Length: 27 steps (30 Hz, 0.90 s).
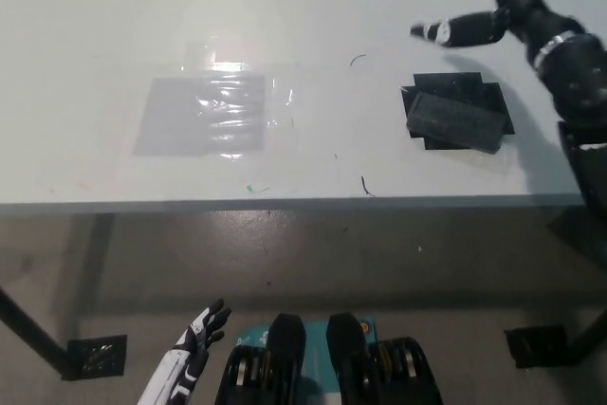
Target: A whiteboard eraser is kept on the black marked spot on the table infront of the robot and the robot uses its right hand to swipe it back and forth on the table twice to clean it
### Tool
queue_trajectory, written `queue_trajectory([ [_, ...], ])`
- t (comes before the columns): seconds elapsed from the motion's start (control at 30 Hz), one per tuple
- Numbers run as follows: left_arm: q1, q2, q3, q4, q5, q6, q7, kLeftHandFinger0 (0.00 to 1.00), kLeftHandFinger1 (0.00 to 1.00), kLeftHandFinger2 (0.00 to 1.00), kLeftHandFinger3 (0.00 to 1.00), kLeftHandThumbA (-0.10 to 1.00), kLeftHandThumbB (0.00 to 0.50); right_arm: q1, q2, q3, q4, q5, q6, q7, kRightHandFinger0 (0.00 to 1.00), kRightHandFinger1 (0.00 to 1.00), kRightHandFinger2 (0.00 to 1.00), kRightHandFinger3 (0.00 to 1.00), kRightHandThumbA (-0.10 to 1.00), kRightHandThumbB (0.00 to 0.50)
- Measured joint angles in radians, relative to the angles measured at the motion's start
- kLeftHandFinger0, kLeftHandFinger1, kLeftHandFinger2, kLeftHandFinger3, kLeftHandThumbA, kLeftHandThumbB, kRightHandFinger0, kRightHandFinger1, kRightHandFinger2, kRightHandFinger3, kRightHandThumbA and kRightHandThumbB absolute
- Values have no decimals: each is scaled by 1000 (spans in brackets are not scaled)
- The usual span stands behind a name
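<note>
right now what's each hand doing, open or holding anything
Left hand: open, holding nothing, low beside the body.
Right hand: open, holding nothing, above the table beyond the eraser.

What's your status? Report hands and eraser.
Right hand open above the table, beyond eraser. Eraser untouched on black mark. Left hand low, open. Nothing blocking.

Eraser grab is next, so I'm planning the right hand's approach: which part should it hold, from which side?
From above, fingers across the eraser's narrow width, around its middle. It lies flat on the black mark, long axis roughly left-right; the right hand hovers open beyond it.
</note>
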Motion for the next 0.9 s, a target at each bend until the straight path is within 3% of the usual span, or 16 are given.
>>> queue_trajectory([
  [0.17, -7, 1, 0, 0, 0, 0, 0, 1000, 1000, 1000, 1000, 1000, 413, -65, 26, 100, 263, -29, 23, 36, 1000, 1000, 1000, 1000, 1000, 307],
  [0.27, -15, 4, 1, 0, 0, 0, 0, 1000, 1000, 1000, 1000, 1000, 412, -107, 43, 156, 418, -48, 39, 81, 1000, 1000, 1000, 1000, 1000, 337],
  [0.43, -32, 17, 8, 0, 0, 0, 0, 1000, 1000, 1000, 1000, 1000, 420, -208, 71, 254, 679, -78, 57, 185, 1000, 1000, 1000, 1000, 1000, 312],
  [0.5, -34, 22, 11, -1, 0, -1, 0, 1000, 1000, 1000, 1000, 1000, 422, -247, 77, 280, 732, -90, 58, 215, 1000, 1000, 1000, 1000, 1000, 324],
  [0.77, -38, 30, 24, -10, 0, -4, -3, 1000, 1000, 1000, 1000, 1000, 421, -367, 77, 357, 852, -149, 57, 334, 1000, 1000, 1000, 1000, 1000, 305],
  [0.83, -39, 32, 25, -12, 0, -4, -8, 1000, 1000, 1000, 1000, 1000, 412, -372, 77, 364, 858, -158, 56, 349, 1000, 1000, 1000, 1000, 1000, 274],
  [0.9, -40, 35, 27, -13, 0, -4, -12, 1000, 1000, 1000, 1000, 1000, 410, -371, 78, 366, 864, -168, 55, 357, 1000, 1000, 1000, 1000, 1000, 282],
])
